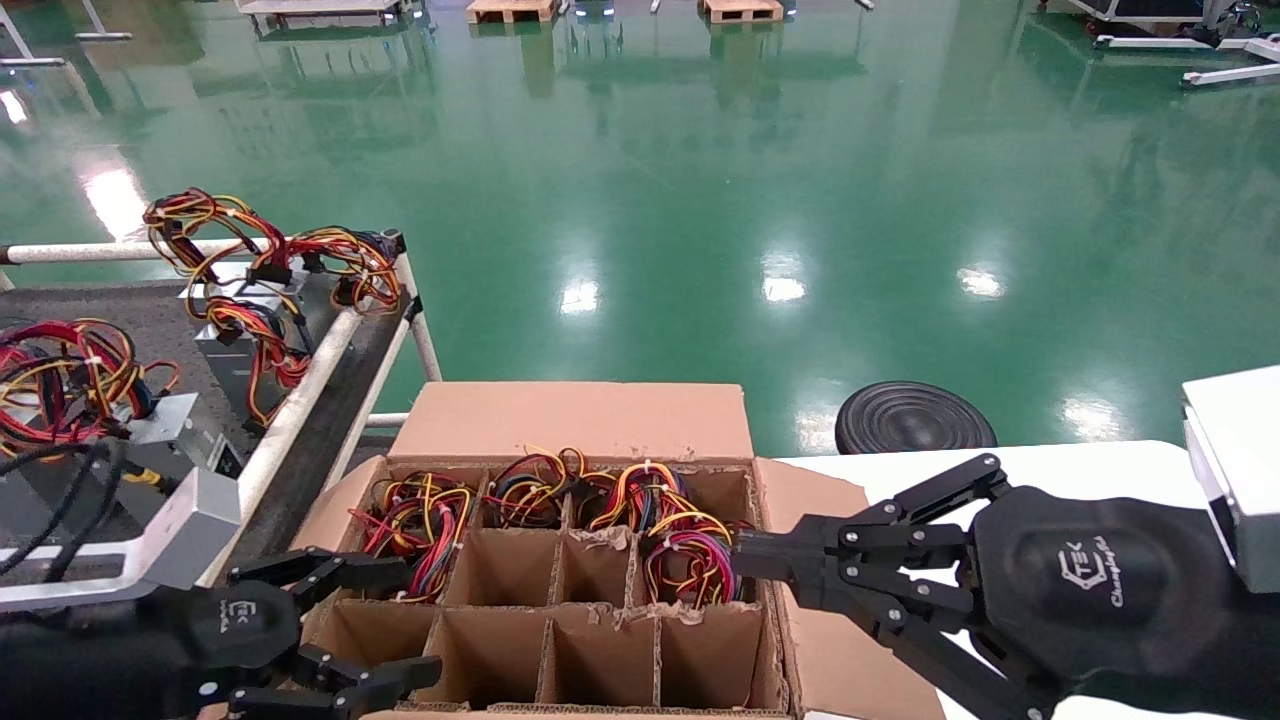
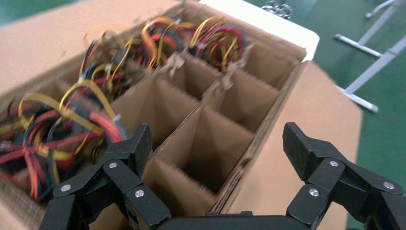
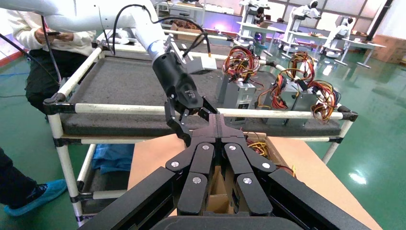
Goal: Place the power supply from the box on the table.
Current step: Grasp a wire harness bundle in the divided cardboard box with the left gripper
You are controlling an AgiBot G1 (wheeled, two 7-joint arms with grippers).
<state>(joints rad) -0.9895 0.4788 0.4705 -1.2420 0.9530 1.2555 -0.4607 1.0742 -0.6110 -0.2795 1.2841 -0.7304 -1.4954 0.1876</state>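
Head view: left claw point(image 1: 375, 625) gapes wide, empty, at the box point(image 1: 560, 600) edge; right claw point(image 1: 745, 565) pinched closed, empty.

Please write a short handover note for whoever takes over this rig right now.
Left gripper: open, empty, at the box's near-left corner.
Right gripper: shut, empty, tips at the box's right edge beside a wire bundle.
Done: several power supplies already stand on the grey table to the left.
Left: wire bundles fill three cells of the far row and two cells of the middle row, so units remain in the box; the near row and the middle cells look empty. Nothing is gripped yet, so grasp the next unit and move it across.
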